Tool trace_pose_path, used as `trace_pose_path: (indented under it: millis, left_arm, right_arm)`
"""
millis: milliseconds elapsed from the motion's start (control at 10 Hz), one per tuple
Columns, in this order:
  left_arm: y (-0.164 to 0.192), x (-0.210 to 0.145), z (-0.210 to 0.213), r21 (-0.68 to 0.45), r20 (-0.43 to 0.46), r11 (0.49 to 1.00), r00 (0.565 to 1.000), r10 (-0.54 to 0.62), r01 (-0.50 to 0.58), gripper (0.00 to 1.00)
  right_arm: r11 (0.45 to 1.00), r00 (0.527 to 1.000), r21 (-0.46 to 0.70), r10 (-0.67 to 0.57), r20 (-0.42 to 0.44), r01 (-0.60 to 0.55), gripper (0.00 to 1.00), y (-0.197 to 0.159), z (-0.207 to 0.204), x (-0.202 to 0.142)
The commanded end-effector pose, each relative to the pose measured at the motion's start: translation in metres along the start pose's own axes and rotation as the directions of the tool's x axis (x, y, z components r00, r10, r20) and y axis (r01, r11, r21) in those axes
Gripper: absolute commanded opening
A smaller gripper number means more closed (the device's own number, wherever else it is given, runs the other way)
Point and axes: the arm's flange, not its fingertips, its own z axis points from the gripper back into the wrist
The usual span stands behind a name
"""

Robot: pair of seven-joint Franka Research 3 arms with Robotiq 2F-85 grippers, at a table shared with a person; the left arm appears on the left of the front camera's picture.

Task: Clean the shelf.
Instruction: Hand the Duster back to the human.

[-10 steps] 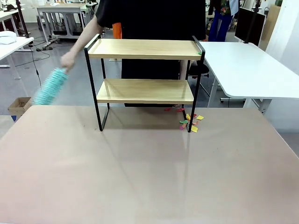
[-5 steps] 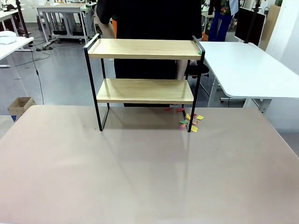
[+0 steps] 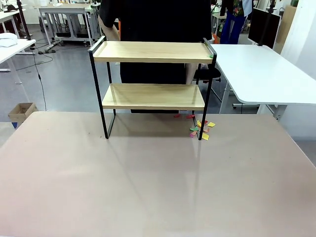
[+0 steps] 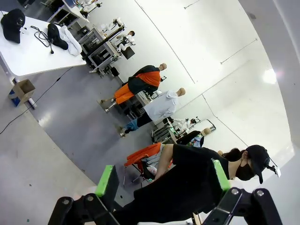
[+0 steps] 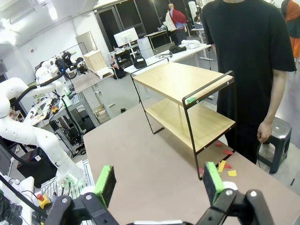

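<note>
A second ago a person's hand swept a fluffy teal duster off the left end of the small two-tier shelf (image 3: 153,74), light wooden boards in a thin black metal frame; half a second later duster and hand had gone, and now the person in black (image 3: 158,19) just stands behind it. Both boards look bare but for a small green scrap at the right end of the top one, so the dusting seems nearly finished, though a scatter of small coloured paper scraps (image 3: 200,129) lies on the pale counter (image 3: 148,187) by the shelf's right foot and may remain to be cleared. The left gripper (image 4: 162,180) is tilted upward, its green-padded fingers (image 4: 106,180) spread wide on nothing, the person's dark torso beyond them. The right gripper (image 5: 157,183) hangs above the counter, fingers (image 5: 105,183) likewise wide apart and empty; the shelf (image 5: 187,101) stands well ahead of them and between their tips, the scraps (image 5: 224,165) just beyond the right fingertip.
</note>
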Motion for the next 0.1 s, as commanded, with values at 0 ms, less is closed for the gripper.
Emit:
trace_pose_path:
  millis: [0]
  left_arm:
    - [-0.0004, -0.0009, 0.0008, 0.004, 0.006, 1.0, 1.0, 0.004, -0.004, 1.0]
  right_arm:
    - [1.0, 1.0, 0.007, 0.013, 0.022, -0.013, 1.0, 0.0013, -0.0003, 0.0026]
